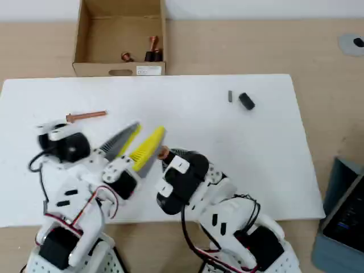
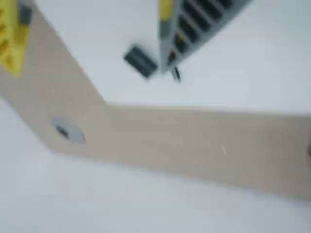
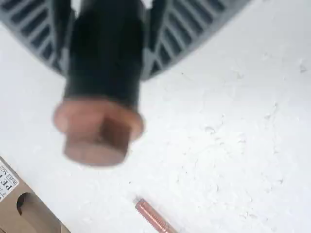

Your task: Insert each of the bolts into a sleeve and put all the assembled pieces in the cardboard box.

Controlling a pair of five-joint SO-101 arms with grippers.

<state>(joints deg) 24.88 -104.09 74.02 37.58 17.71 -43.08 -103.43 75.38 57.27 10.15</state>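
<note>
My right gripper (image 3: pixel 104 73) is shut on a black sleeve (image 3: pixel 104 48) with a copper bolt head (image 3: pixel 97 131) sticking out of its end. In the high view that bolt head (image 1: pixel 163 152) pokes out near the front middle of the white mat (image 1: pixel 267 153). My left gripper (image 1: pixel 149 129) is just beside it, open, with nothing between its yellow finger (image 2: pixel 10 39) and grey finger (image 2: pixel 194 24). A loose copper bolt (image 1: pixel 85 115) (image 3: pixel 153 216) lies at the mat's left. A loose black sleeve (image 1: pixel 246 101) (image 2: pixel 141 61) lies far right. The cardboard box (image 1: pixel 119 37) (image 3: pixel 19 208) holds assembled pieces (image 1: pixel 152 50).
A small dark piece (image 1: pixel 230 96) (image 2: pixel 176 74) lies beside the loose sleeve. A grey disc (image 1: pixel 352 42) (image 2: pixel 68 132) sits on the wooden table beyond the mat's far right corner. A grey-blue case (image 1: pixel 344 216) stands at the right edge.
</note>
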